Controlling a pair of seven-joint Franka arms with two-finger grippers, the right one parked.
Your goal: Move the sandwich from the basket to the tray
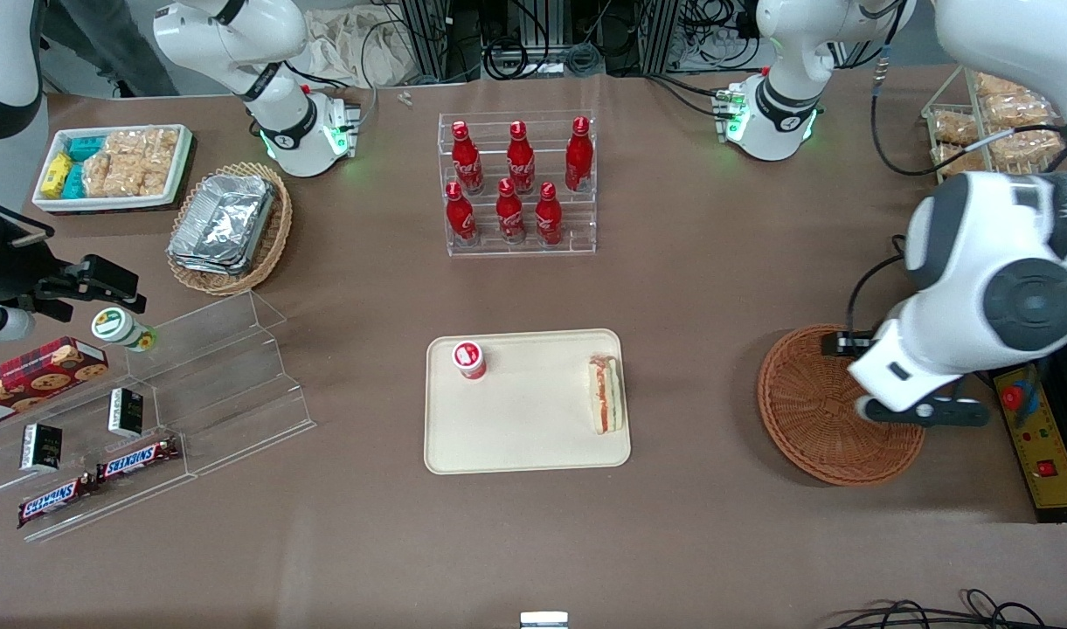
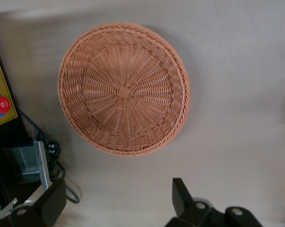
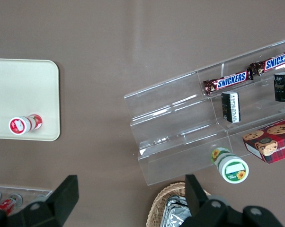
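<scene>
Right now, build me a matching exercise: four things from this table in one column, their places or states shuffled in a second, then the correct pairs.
Things:
1. sandwich
2. basket
3. gripper
4. red-capped cup

Places or states:
A. holds nothing
B. upright on the tray, at its edge toward the parked arm's end
C. lying on the tray, at its edge nearest the basket
D. above the basket, jaws open

Pairs: 1-C, 2-A, 3-D, 4-B

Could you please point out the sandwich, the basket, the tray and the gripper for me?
sandwich [image 1: 605,395], front view, top bread face.
basket [image 2: 123,90], left wrist view, woven centre.
tray [image 1: 524,428], front view, bare floor.
gripper [image 2: 119,201], left wrist view, between its open fingertips, above the table beside the basket.
</scene>
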